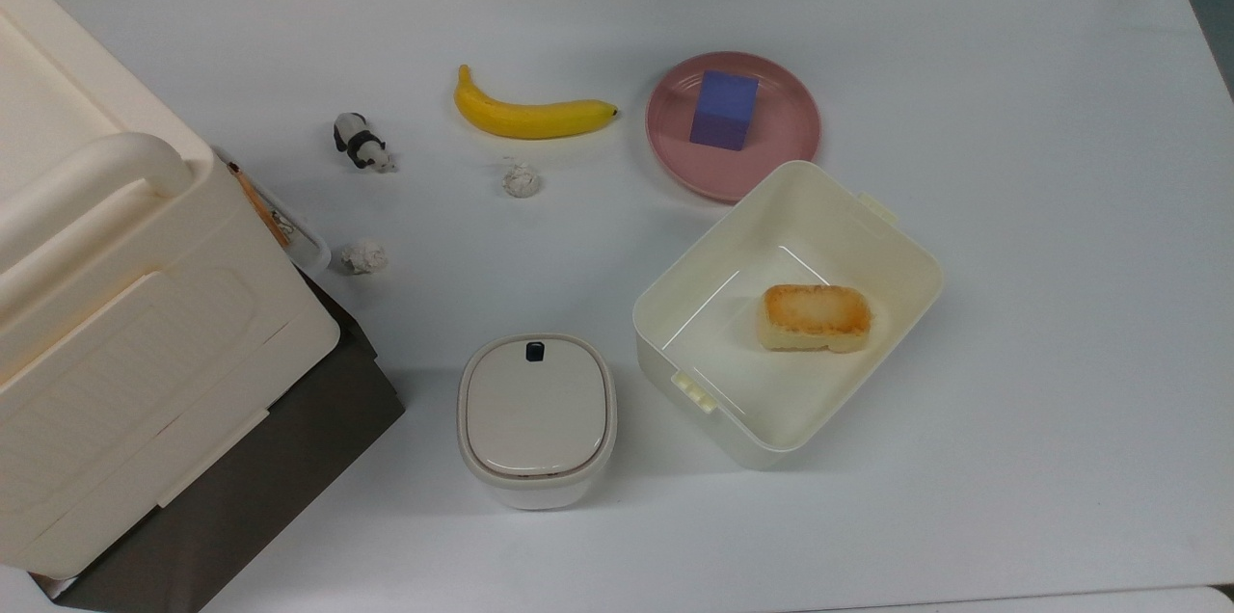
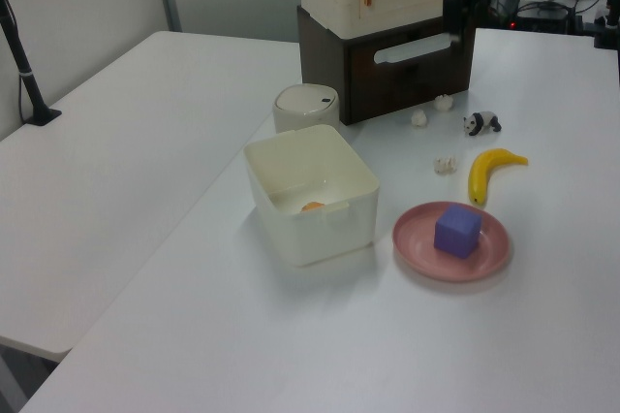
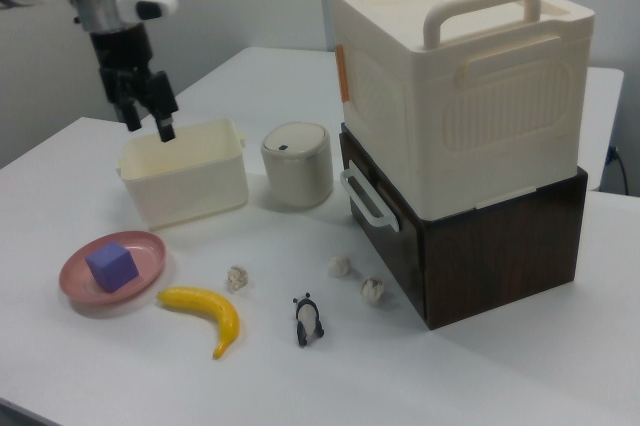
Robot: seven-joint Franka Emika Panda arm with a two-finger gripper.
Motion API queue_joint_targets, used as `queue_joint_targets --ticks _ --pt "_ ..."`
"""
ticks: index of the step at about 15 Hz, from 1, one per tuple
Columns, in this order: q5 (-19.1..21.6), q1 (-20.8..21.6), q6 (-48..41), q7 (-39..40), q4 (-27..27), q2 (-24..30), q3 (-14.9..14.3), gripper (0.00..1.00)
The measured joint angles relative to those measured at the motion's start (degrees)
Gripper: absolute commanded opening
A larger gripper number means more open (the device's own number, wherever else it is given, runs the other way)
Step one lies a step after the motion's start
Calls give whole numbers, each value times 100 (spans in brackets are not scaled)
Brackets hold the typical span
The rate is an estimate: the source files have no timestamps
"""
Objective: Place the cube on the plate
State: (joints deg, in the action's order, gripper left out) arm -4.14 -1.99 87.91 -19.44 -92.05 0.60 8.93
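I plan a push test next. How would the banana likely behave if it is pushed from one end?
The banana is curved and lies flat on the table, so it would probably pivot rather than slide straight. Its smooth skin may let a tool slip. It seems unlikely to roll far.

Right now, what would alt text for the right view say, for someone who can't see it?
A blue cube sits on a pink plate on a white table, beside a banana. The robot's open gripper hangs above, empty.
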Motion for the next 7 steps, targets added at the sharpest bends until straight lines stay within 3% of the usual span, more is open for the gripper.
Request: queue_joint_targets --ticks 3,7 --pt "326 -11 0 258 5 255 -694 100" --pt "663 -14 103 484 13 583 -1304 100"
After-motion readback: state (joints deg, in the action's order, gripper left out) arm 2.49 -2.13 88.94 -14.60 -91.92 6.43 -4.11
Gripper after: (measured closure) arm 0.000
